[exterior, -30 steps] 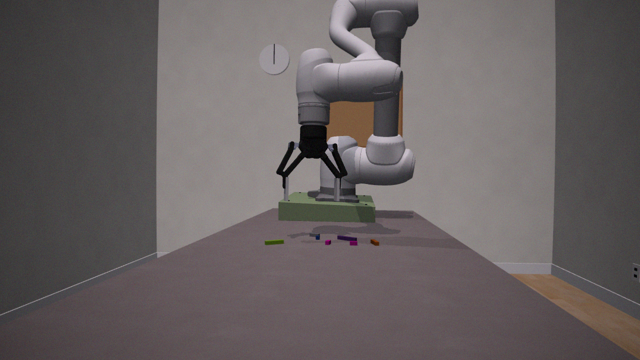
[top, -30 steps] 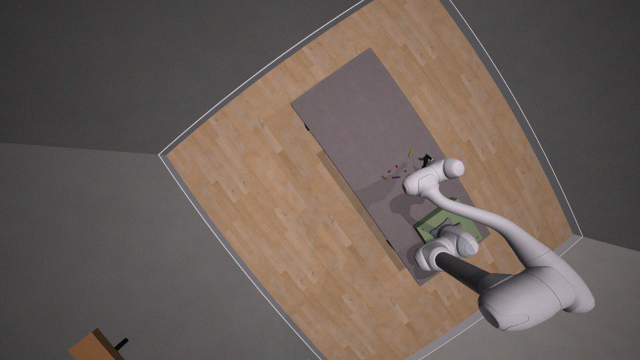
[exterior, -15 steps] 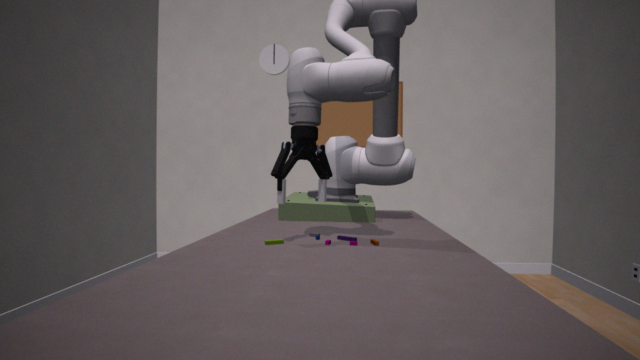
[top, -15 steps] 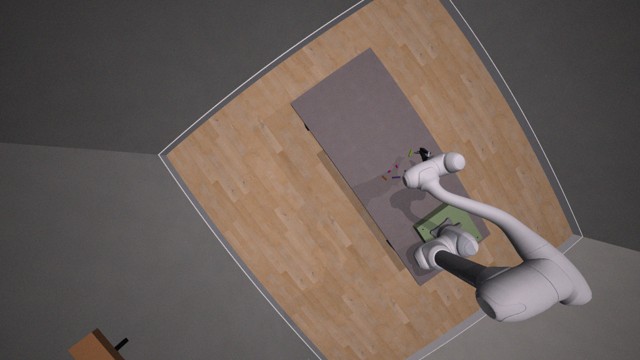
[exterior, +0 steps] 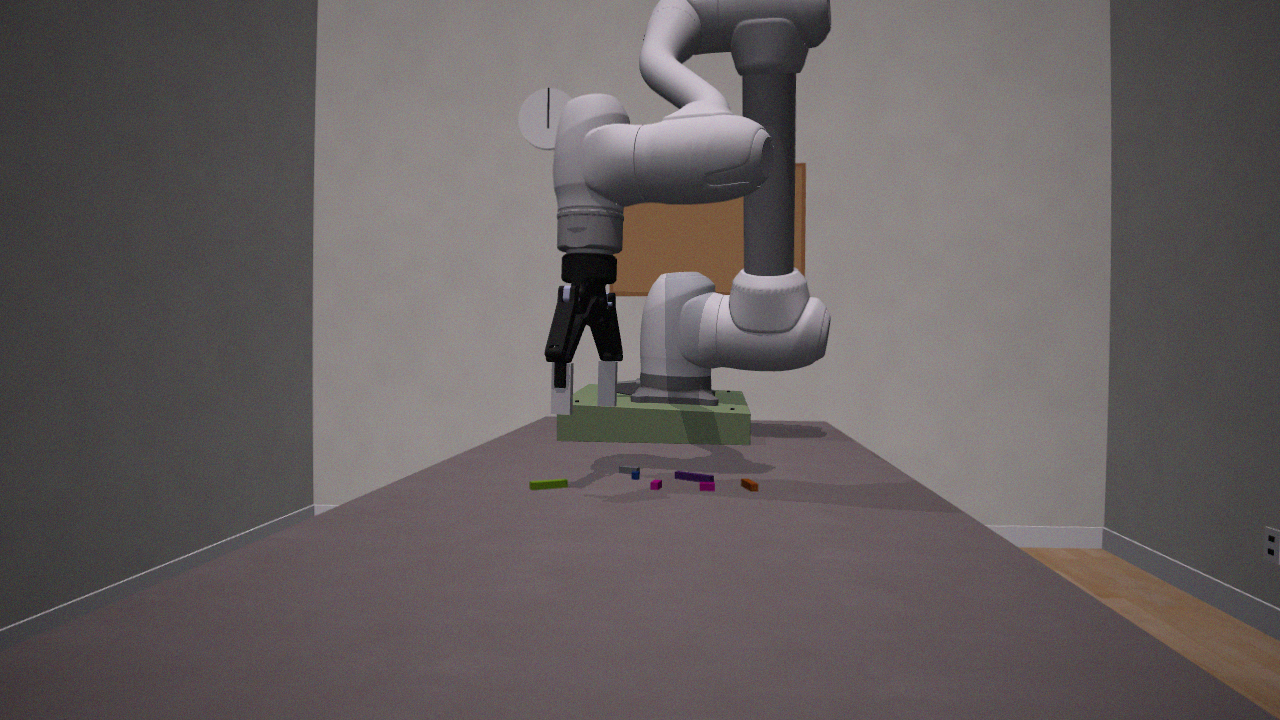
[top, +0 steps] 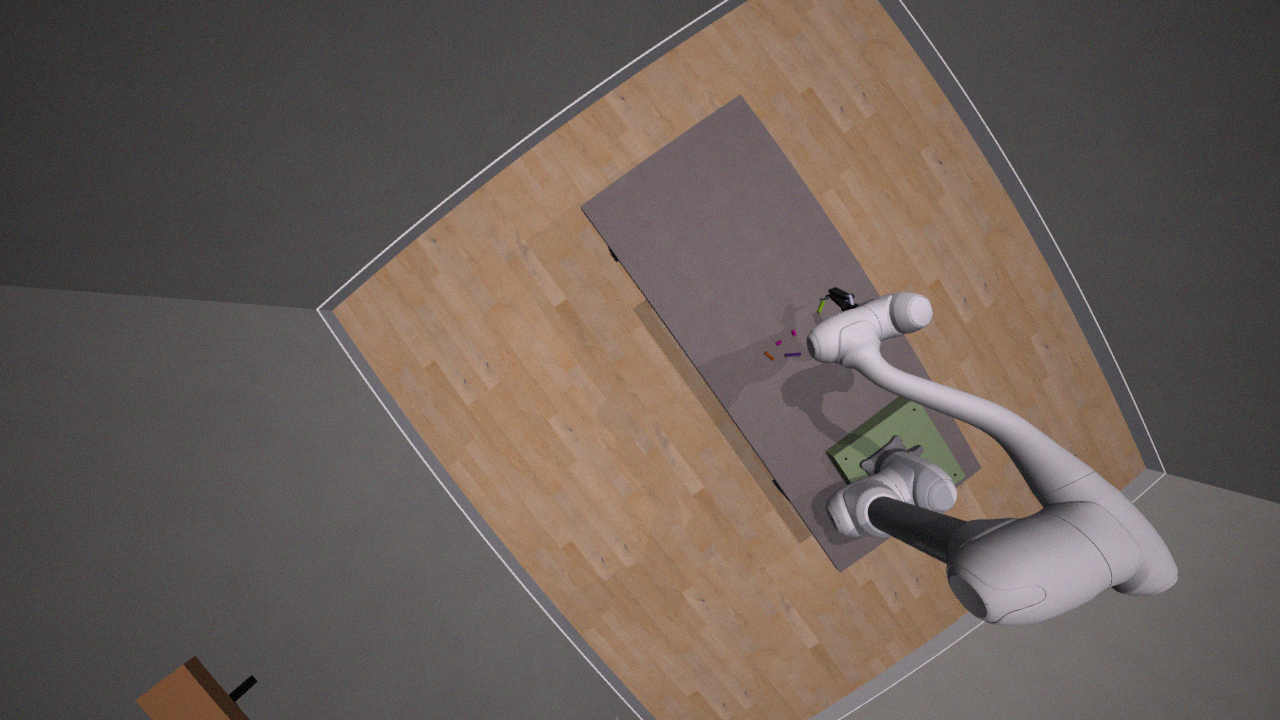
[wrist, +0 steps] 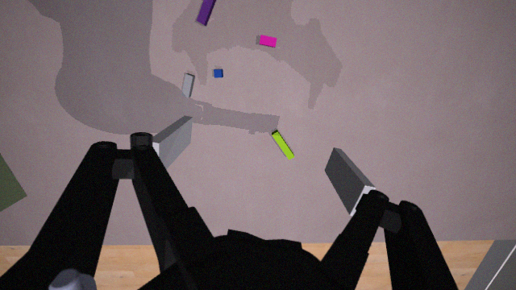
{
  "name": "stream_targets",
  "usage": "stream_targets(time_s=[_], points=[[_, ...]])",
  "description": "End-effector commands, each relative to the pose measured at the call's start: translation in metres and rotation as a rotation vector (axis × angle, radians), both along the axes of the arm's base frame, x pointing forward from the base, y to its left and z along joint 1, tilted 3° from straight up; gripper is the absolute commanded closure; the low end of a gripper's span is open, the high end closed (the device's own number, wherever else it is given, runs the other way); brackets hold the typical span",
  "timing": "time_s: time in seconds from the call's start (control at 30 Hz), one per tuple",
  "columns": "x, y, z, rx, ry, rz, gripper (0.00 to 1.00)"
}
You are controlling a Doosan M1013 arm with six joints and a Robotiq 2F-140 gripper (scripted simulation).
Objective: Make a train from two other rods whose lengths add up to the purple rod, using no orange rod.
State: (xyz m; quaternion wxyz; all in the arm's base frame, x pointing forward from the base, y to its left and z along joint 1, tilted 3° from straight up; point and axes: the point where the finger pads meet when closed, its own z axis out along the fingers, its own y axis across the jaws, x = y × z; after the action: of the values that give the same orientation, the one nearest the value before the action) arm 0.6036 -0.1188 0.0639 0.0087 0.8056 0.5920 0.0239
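My gripper (wrist: pixel 261 145) is wide open and empty, high above the table; it also shows in the exterior view (exterior: pixel 583 386). The lime rod (wrist: pixel 282 145) lies flat on the table below and between the fingers, apart from the others; it shows at the left in the exterior view (exterior: pixel 547 484). Farther off lie the grey rod (wrist: pixel 188 84), the small blue rod (wrist: pixel 218 72), one magenta rod (wrist: pixel 268 40) and the purple rod (wrist: pixel 205 11). The exterior view shows a second magenta rod (exterior: pixel 707 486) and the orange rod (exterior: pixel 749 484) to the right.
The robot's green base plate (exterior: pixel 653 416) stands behind the rods. The table's edge and the wooden floor (wrist: pixel 258 262) run close behind the gripper in the wrist view.
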Motion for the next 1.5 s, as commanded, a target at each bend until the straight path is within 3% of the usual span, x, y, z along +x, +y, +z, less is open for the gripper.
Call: stream_targets(time_s=[0.0, 0.17, 0.63, 0.9, 0.93, 1.47], points=[[0.006, -0.009, -0.002, 0.008, -0.006, 0.167, 0.00], [0.010, -0.014, -0.003, 0.003, -0.008, 0.265, 0.00], [0.027, -0.042, -0.009, -0.022, -0.019, 0.760, 0.00], [0.029, -0.045, -0.010, -0.025, -0.021, 0.811, 0.00], [0.029, -0.045, -0.010, -0.025, -0.021, 0.811, 0.85], [0.029, -0.045, -0.010, -0.025, -0.021, 0.811, 0.85]])
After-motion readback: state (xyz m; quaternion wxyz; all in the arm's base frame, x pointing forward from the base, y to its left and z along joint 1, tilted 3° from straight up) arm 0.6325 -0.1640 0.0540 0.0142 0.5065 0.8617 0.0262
